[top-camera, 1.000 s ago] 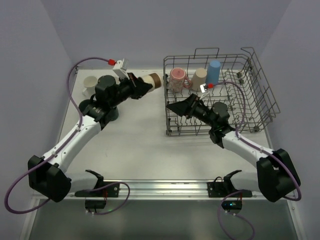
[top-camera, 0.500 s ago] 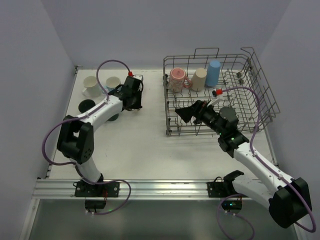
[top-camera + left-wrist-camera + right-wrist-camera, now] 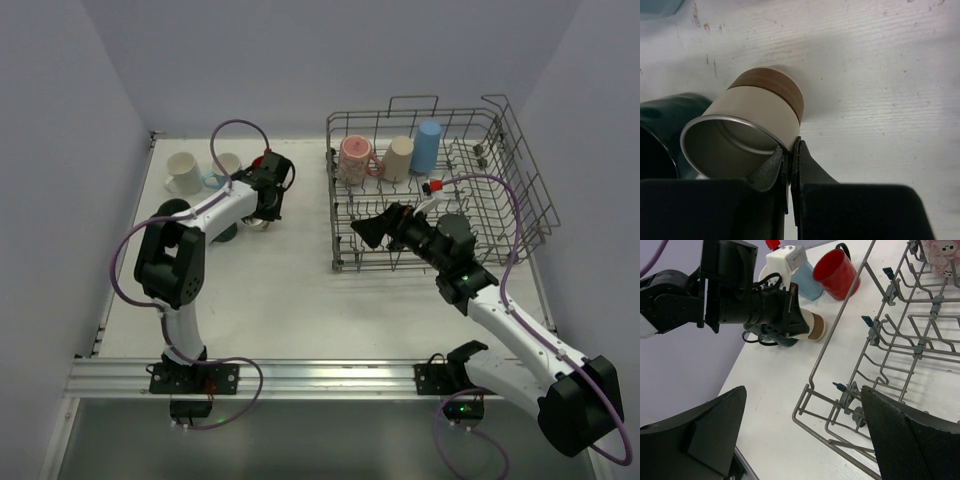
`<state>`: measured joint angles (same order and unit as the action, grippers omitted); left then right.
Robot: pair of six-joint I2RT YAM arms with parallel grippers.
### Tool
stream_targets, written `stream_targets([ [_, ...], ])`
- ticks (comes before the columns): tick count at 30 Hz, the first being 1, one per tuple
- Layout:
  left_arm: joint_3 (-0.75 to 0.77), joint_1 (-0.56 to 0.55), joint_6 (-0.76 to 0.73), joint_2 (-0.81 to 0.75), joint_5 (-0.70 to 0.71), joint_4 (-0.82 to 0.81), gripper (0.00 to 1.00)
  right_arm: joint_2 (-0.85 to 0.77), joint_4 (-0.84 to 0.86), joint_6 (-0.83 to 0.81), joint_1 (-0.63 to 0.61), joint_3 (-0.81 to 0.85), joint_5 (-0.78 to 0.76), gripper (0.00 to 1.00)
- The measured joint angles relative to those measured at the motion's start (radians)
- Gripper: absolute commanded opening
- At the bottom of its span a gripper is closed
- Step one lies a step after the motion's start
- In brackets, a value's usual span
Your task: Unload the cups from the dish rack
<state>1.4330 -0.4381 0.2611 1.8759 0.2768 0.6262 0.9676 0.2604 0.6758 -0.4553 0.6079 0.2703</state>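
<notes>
My left gripper [image 3: 264, 214] is shut on the rim of a beige cup with a brown base [image 3: 757, 120]. It holds the cup tilted, base low at the table, beside a dark teal cup [image 3: 660, 132]. The cup also shows in the right wrist view [image 3: 810, 326]. My right gripper [image 3: 366, 230] is open and empty above the front left corner of the grey wire dish rack [image 3: 520, 200], whose corner shows in the right wrist view [image 3: 840, 320]. A speckled pink mug [image 3: 354, 158], a beige cup [image 3: 399, 157] and a tall blue tumbler [image 3: 428, 145] stand in the rack's far row.
On the table left of the rack stand a white mug [image 3: 182, 172], a light blue cup [image 3: 226, 168] and a dark teal cup [image 3: 172, 211]. A red cup [image 3: 836, 273] sits behind my left wrist. A purple cable loops above the left arm. Walls close the sides.
My left gripper has carried the beige cup away from the rack and down to the table among the other cups. My right gripper has drawn back slightly over the rack's front left corner.
</notes>
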Motion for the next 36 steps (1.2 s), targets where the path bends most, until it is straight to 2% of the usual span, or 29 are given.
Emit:
stream_targets([
  [5, 0.040, -0.002, -0.022, 0.033, 0.009, 0.055, 0.12, 0.000, 0.000, -0.003, 0.000, 0.000, 0.000, 0.99],
  [8, 0.058, -0.003, -0.037, 0.038, 0.023, 0.079, 0.29, 0.000, 0.000, -0.003, 0.000, 0.000, 0.000, 0.99],
  [9, 0.065, -0.003, -0.042, 0.040, 0.031, 0.087, 0.40, 0.000, 0.000, -0.003, 0.000, 0.000, 0.000, 0.99],
  [10, 0.072, -0.004, -0.049, 0.044, 0.040, 0.095, 0.44, 0.001, 0.000, -0.003, 0.000, 0.000, 0.000, 0.99],
  [12, 0.088, -0.006, -0.053, 0.052, 0.058, 0.111, 0.49, 0.001, 0.000, -0.003, 0.000, 0.000, -0.001, 0.99],
  [20, 0.117, -0.015, -0.064, 0.060, 0.099, 0.141, 0.55, 0.006, -0.008, -0.023, 0.000, 0.000, -0.045, 0.99],
  [25, 0.119, -0.025, -0.063, 0.033, 0.088, 0.140, 0.70, 0.029, -0.062, -0.070, -0.001, 0.028, -0.106, 0.99],
  [27, 0.119, -0.032, -0.056, -0.014, 0.056, 0.130, 0.77, 0.060, -0.089, -0.101, -0.001, 0.069, -0.130, 0.99],
  [30, 0.102, -0.048, -0.039, -0.145, -0.015, 0.075, 0.82, 0.132, -0.137, -0.166, -0.001, 0.167, -0.157, 0.99],
  [34, -0.006, -0.070, -0.021, -0.423, -0.132, -0.075, 0.87, 0.269, -0.209, -0.274, -0.001, 0.330, -0.206, 0.99],
  [36, -0.073, -0.075, -0.010, -0.564, -0.179, -0.133, 0.94, 0.343, -0.239, -0.335, -0.001, 0.404, -0.231, 0.99],
])
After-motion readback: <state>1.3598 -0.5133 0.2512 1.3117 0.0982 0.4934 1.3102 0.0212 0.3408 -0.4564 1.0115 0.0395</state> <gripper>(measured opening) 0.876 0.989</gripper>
